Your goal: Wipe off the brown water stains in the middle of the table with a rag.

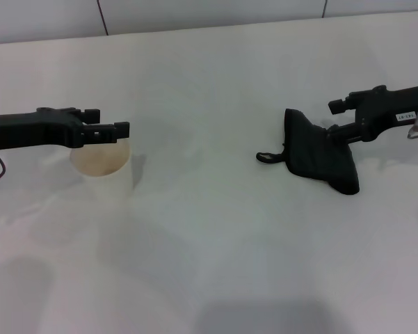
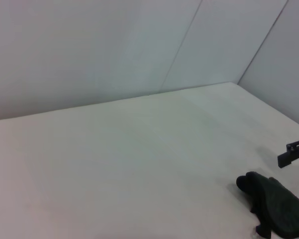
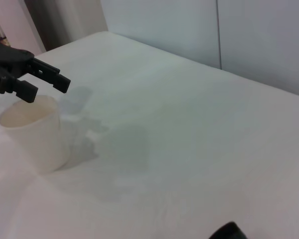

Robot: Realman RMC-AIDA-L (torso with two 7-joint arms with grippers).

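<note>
No brown puddle shows on the white table [image 1: 209, 236] in any view. A black rag [image 1: 318, 153] lies crumpled at the right; it also shows in the left wrist view [image 2: 279, 209] and partly in the right wrist view [image 3: 229, 232]. My right gripper [image 1: 330, 118] is open at the rag's far right edge, with its lower finger against the cloth. My left gripper [image 1: 114, 121] is open and empty, hovering just over the rim of a white cup [image 1: 101, 165]. The right wrist view shows that cup [image 3: 32, 132] with the left gripper [image 3: 52, 89] above it.
The cup stands upright at the left with a faintly tan inside. A grey wall [image 1: 209, 12] runs along the table's far edge. Bare tabletop lies between the cup and the rag.
</note>
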